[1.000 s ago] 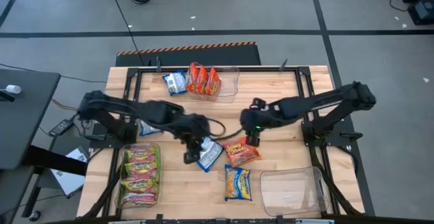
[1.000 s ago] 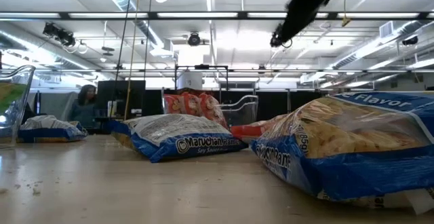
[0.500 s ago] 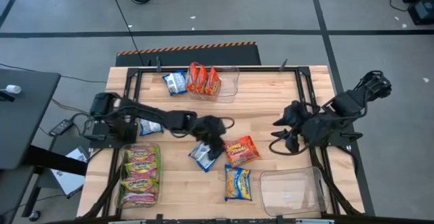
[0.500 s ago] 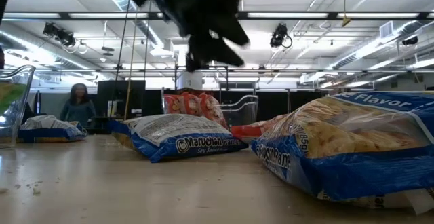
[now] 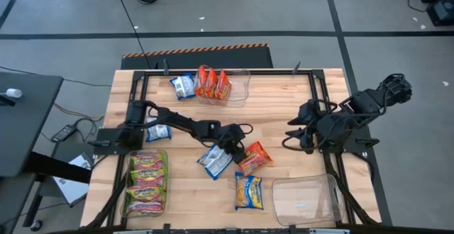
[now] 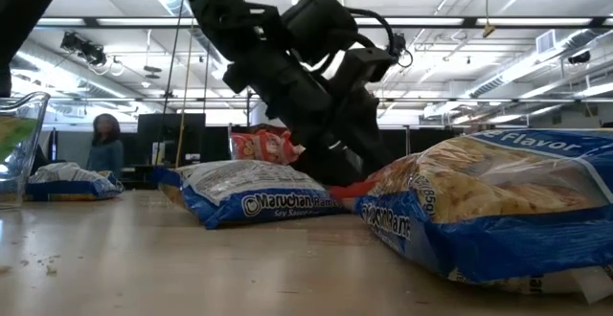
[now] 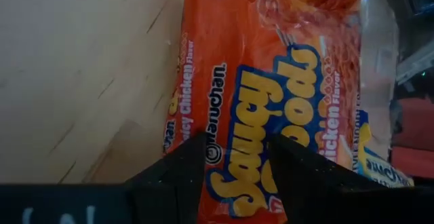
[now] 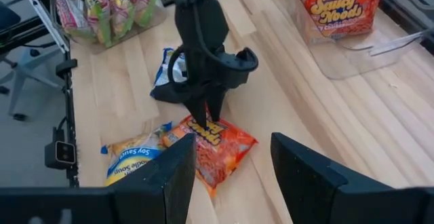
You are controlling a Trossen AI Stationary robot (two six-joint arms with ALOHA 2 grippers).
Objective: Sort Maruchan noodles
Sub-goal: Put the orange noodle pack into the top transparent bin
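High view, left claw (image 5: 240, 151) over orange packet (image 5: 255, 158), mid-table (image 5: 284, 184)

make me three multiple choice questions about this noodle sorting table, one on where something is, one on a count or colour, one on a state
1. Where is the left gripper?
A. over the orange packet at mid-table
B. inside the bin of green packets
C. off the table

2. How many packets lie in the empty-looking clear bin at the near right?
A. none
B. two
C. four

3. How do the right gripper fingers stand?
A. clamped on a packet
B. apart, holding nothing
C. out of view

Answers: 1 A, the left wrist view shows its fingers straddling that packet. 2 A, only clear plastic shows. 3 B, the right wrist view shows a gap.
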